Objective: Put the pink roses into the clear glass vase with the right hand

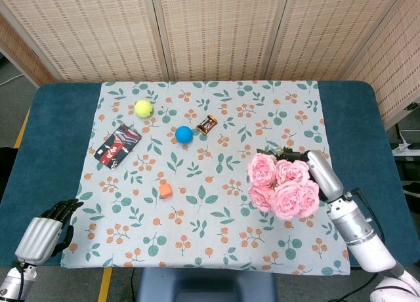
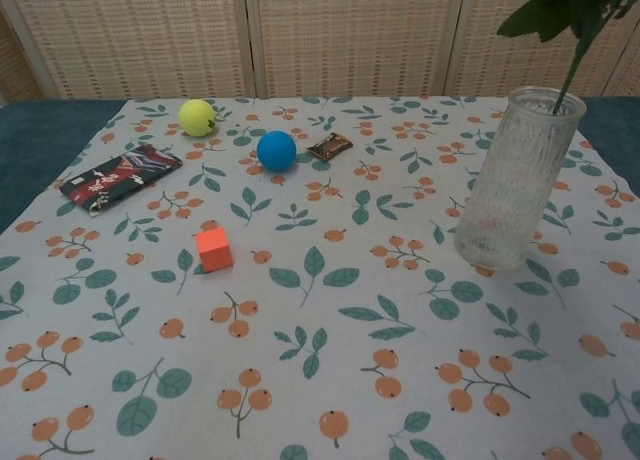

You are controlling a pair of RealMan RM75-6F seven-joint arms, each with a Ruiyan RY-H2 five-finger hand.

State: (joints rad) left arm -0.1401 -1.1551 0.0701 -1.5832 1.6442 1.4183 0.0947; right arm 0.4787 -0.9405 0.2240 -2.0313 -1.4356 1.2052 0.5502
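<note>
My right hand (image 1: 320, 174) grips a bunch of pink roses (image 1: 281, 186) and holds it up over the right part of the cloth. In the head view the blooms hide the clear glass vase. In the chest view the vase (image 2: 516, 178) stands upright at the right, and the green rose stems (image 2: 572, 20) hang just above its rim, the lowest stem tip at the mouth. My left hand (image 1: 44, 233) hovers off the cloth at the near left corner, fingers curled, holding nothing.
On the floral tablecloth (image 1: 216, 216) lie a yellow tennis ball (image 1: 144, 107), a blue ball (image 1: 184, 134), a brown snack wrapper (image 1: 207, 124), a dark packet (image 1: 117, 144) and a small orange cube (image 1: 165, 190), all left of the vase. Wicker screens stand behind the table.
</note>
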